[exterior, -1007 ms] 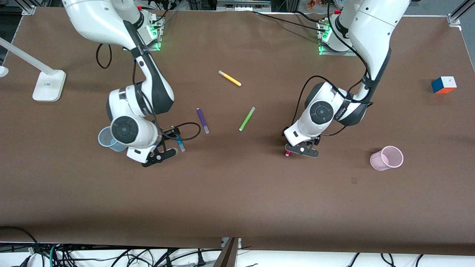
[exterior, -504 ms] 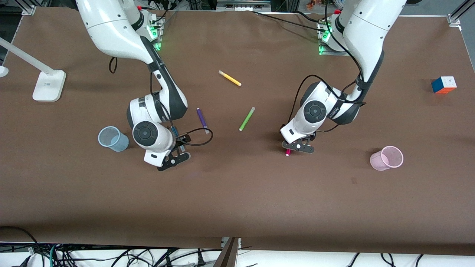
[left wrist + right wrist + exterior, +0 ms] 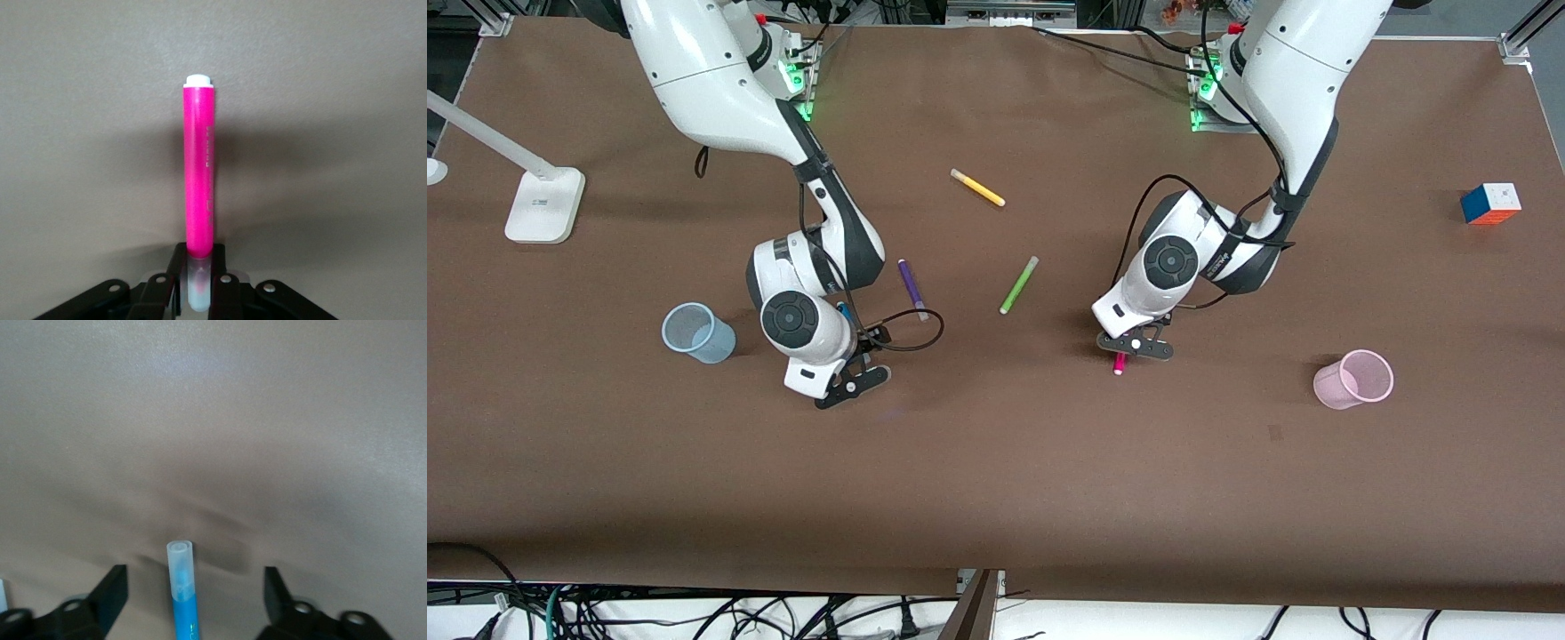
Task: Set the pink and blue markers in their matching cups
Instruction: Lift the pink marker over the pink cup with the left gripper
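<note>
My left gripper (image 3: 1136,346) is shut on the pale end of the pink marker (image 3: 199,173), low at the table. The magenta barrel sticks out from the jaws, and its tip shows in the front view (image 3: 1119,364). The pink cup (image 3: 1354,379) stands toward the left arm's end of the table. My right gripper (image 3: 852,380) is open over the blue marker (image 3: 181,570). The marker lies between the wide-spread fingers (image 3: 113,587) with its clear cap pointing away from the wrist. In the front view my hand hides it. The blue cup (image 3: 696,332) stands beside that hand.
A purple pen (image 3: 912,288), a lime-green pen (image 3: 1018,284) and a yellow pen (image 3: 977,188) lie between the arms. A colour cube (image 3: 1490,203) sits at the left arm's end. A white lamp base (image 3: 544,205) sits at the right arm's end.
My right arm swung from over the blue cup toward the table's middle and now covers the blue marker. My left gripper shifted slightly toward the bases and closed on the pink marker.
</note>
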`<action>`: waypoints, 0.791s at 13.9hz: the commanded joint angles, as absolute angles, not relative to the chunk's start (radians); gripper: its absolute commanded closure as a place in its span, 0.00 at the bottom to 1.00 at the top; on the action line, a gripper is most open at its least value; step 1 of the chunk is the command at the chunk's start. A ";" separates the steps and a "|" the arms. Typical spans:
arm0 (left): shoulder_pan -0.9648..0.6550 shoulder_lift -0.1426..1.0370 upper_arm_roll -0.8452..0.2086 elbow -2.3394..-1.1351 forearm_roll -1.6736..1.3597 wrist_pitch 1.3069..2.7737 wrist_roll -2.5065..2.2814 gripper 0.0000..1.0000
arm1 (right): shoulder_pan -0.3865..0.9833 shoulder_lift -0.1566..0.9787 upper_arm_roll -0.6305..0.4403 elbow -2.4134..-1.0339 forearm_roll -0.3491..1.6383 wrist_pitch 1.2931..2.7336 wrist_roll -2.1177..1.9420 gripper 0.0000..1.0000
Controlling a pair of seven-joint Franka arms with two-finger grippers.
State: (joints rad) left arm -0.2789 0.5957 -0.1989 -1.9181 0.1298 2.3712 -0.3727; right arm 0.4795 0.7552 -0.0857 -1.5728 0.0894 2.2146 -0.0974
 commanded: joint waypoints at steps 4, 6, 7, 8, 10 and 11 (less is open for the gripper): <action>-0.165 0.421 -0.199 -1.834 0.144 1.986 -0.164 1.00 | 0.494 0.741 -0.092 -1.635 0.112 2.282 -0.114 0.54; -0.099 0.419 -0.198 -1.677 0.143 1.739 0.016 1.00 | 0.498 0.741 -0.092 -1.641 0.112 2.290 -0.106 0.54; -0.068 0.422 -0.196 -1.599 0.144 1.635 0.103 1.00 | 0.500 0.741 -0.092 -1.641 0.112 2.289 -0.107 0.61; -0.039 0.428 -0.195 -1.529 0.155 1.549 0.180 1.00 | 0.502 0.735 -0.092 -1.640 0.112 2.283 -0.107 0.79; 0.017 0.434 -0.177 -1.453 0.172 1.433 0.346 1.00 | 0.500 0.706 -0.092 -1.638 0.112 2.278 -0.111 0.99; 0.043 0.434 -0.172 -1.434 0.228 1.413 0.420 1.00 | 0.502 0.689 -0.092 -1.638 0.112 2.269 -0.109 1.00</action>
